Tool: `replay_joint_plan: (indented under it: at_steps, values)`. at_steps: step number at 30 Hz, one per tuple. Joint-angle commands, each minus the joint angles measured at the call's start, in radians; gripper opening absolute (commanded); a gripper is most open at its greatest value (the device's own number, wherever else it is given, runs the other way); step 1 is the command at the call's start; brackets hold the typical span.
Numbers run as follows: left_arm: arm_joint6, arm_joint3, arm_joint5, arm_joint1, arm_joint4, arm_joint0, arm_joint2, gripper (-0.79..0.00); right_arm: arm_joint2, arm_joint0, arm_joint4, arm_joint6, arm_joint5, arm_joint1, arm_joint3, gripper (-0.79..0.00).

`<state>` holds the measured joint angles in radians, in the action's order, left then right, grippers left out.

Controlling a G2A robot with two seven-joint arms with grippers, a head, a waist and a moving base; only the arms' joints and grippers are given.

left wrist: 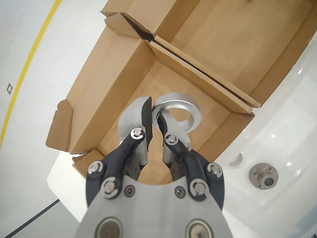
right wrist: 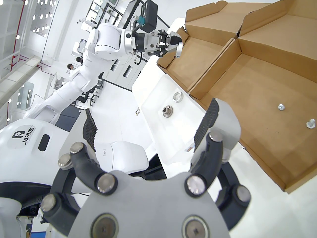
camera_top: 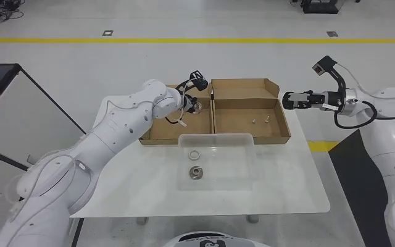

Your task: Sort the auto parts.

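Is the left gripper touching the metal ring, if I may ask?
Touching: left wrist view shows the left gripper pinching the metal ring by its wall.

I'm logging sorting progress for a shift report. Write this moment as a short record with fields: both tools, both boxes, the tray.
left tool: shut on the held ring, one finger inside it, one outside
held ring location: above the left box
right tool: open, holding nothing, beside the right box's outer corner
right box: two small fasteners on its floor
clear tray: loose ring and flanged hub, lying apart
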<state>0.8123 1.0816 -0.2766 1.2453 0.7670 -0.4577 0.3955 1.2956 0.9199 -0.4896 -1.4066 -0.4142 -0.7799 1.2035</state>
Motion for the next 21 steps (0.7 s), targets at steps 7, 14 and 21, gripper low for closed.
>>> replay_joint_plan:
  at_steps: [7,14,21]
  values:
    - [-0.017,-0.148,-0.063,0.060,0.041,0.013,-0.040,-0.785,0.000,0.000,0.000,0.000,0.000,0.000,0.000,0.000]
    - [-0.034,-0.253,-0.090,0.120,0.076,0.015,-0.076,-0.785,0.000,0.000,0.000,0.000,0.000,0.000,0.000,0.000]
    - [-0.076,-0.354,-0.108,0.179,0.096,0.007,-0.098,-0.785,0.000,0.000,0.000,0.000,0.000,0.000,0.000,0.000]
